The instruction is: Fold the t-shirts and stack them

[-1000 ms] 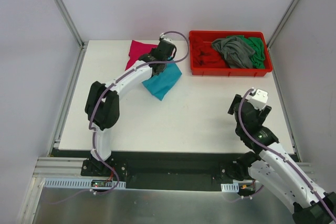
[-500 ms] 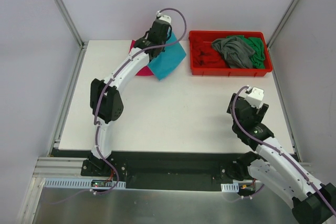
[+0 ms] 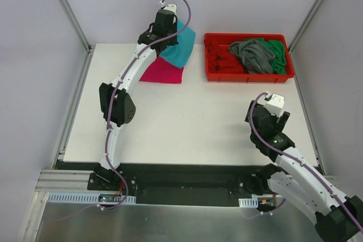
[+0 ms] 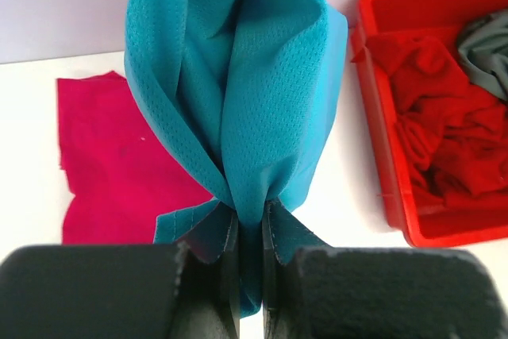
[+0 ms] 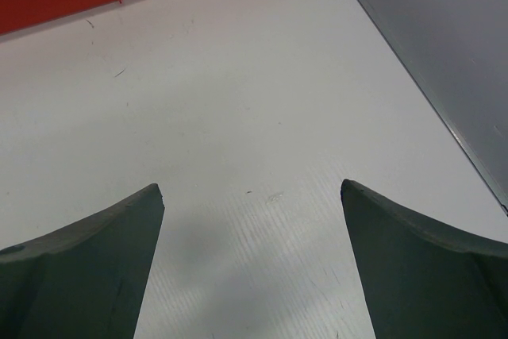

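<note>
My left gripper (image 3: 171, 29) (image 4: 250, 232) is shut on a bunched edge of the teal-blue t-shirt (image 3: 181, 48) (image 4: 238, 77). The shirt hangs lifted at the table's far edge. Below it and to its left the magenta-pink t-shirt (image 3: 163, 71) (image 4: 111, 164) lies folded flat on the table. A grey t-shirt (image 3: 253, 55), a green one (image 3: 278, 49) and a red one (image 3: 218, 55) (image 4: 436, 132) lie heaped in the red tray. My right gripper (image 3: 278, 103) (image 5: 250, 188) stands open above bare table at the near right, with nothing between its fingers.
The red plastic tray (image 3: 249, 76) (image 4: 385, 156) stands at the back right, close to the hanging teal shirt. Metal frame posts rise at the far corners. A grey side wall (image 5: 444, 29) runs along the table's right edge.
My left arm has carried the teal-blue shirt up and toward the far edge, uncovering the magenta-pink shirt. The right gripper has barely shifted.
</note>
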Motion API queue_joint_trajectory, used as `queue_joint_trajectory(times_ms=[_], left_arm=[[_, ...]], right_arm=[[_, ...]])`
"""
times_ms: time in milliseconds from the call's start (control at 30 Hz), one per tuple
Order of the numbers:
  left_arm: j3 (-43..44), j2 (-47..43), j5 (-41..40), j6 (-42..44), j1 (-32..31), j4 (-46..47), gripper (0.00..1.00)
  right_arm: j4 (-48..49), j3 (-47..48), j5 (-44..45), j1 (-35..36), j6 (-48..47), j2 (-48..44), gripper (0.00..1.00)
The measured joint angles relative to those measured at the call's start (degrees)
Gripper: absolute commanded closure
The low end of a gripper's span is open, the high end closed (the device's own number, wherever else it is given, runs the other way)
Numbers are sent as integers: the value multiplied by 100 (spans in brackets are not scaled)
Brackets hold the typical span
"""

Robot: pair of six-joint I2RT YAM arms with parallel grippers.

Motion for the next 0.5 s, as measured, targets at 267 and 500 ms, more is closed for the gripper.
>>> queue_joint_trajectory(times_ms=[267,500], left_arm=[[136,13,592,-225,-4,-74,100],[138,13,761,-354,-2,-114,100]], right_arm=[[24,0,0,-4,2,13,4],[26,-2,0,-7,2,26,4]])
